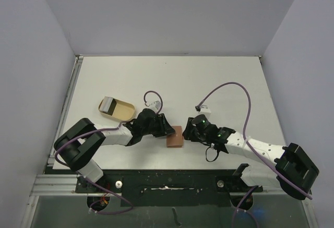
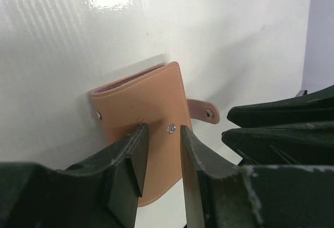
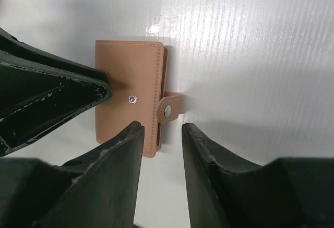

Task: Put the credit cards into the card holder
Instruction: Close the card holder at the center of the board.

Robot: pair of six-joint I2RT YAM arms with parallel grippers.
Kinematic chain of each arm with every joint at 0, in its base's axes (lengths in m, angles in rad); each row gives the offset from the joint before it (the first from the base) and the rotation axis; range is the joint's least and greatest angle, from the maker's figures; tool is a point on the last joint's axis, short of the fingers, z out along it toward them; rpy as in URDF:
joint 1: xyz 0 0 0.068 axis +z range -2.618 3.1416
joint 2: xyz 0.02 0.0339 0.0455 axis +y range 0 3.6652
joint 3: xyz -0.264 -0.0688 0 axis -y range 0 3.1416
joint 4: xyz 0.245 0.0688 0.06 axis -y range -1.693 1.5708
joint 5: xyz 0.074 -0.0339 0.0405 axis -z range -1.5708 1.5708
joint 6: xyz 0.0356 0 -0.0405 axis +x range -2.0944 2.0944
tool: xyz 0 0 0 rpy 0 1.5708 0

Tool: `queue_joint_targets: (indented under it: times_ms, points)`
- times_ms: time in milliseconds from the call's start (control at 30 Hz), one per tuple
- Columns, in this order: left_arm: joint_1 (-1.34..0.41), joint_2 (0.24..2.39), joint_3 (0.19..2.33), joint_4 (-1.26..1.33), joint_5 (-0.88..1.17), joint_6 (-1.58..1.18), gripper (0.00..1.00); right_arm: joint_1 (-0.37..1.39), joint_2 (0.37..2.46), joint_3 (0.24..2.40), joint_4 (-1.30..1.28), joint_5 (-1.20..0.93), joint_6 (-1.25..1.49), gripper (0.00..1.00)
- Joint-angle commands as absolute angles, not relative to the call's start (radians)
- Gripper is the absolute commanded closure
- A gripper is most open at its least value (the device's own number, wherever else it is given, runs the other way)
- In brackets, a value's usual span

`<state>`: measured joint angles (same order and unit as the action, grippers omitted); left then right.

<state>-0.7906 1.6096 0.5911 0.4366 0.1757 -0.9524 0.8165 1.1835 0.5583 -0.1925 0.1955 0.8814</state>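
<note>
The card holder (image 1: pixel 174 136) is a reddish-brown folded wallet lying flat near the table's front middle. It also shows in the left wrist view (image 2: pixel 141 103) and the right wrist view (image 3: pixel 128 76). Its tab (image 3: pixel 169 107) sticks out unfastened. My left gripper (image 1: pixel 168 129) is open over the holder's middle and right part, in the left wrist view (image 2: pixel 160 134). My right gripper (image 1: pixel 186 132) is open at the holder's right edge, straddling the tab side (image 3: pixel 162 134). Grey-white credit cards (image 1: pixel 108 104) sit in a pale tan case. No blue or gold card shows.
The pale tan case (image 1: pixel 121 111) with one rounded end lies left of the arms, behind the left wrist. Purple cables loop over both arms. Grey walls close in the table on three sides.
</note>
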Motion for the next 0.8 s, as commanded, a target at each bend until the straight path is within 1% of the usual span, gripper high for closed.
queue_joint_targets:
  times_ms: [0, 200, 433, 533, 633, 767]
  points:
    - [-0.796, 1.564, 0.653, 0.361, 0.126, -0.902, 0.70, 0.806, 1.164, 0.559, -0.117, 0.165, 0.900, 0.63]
    - [-0.795, 1.446, 0.653, 0.221, 0.057, -0.891, 0.64, 0.799, 1.230, 0.571, -0.101, 0.129, 0.876, 0.54]
    - [-0.790, 1.376, 0.622, 0.132, 0.027, -0.871, 0.58, 0.797, 1.318, 0.576, -0.069, 0.106, 0.859, 0.53]
    - [-0.787, 1.377, 0.594, 0.139, 0.053, -0.870, 0.54, 0.801, 1.371, 0.588, -0.070, 0.097, 0.850, 0.57]
    - [-0.785, 1.387, 0.588, 0.138, 0.075, -0.864, 0.53, 0.810, 1.402, 0.597, -0.069, 0.101, 0.846, 0.65]
    - [-0.785, 1.406, 0.589, 0.147, 0.086, -0.853, 0.52, 0.823, 1.420, 0.607, -0.073, 0.111, 0.842, 0.72]
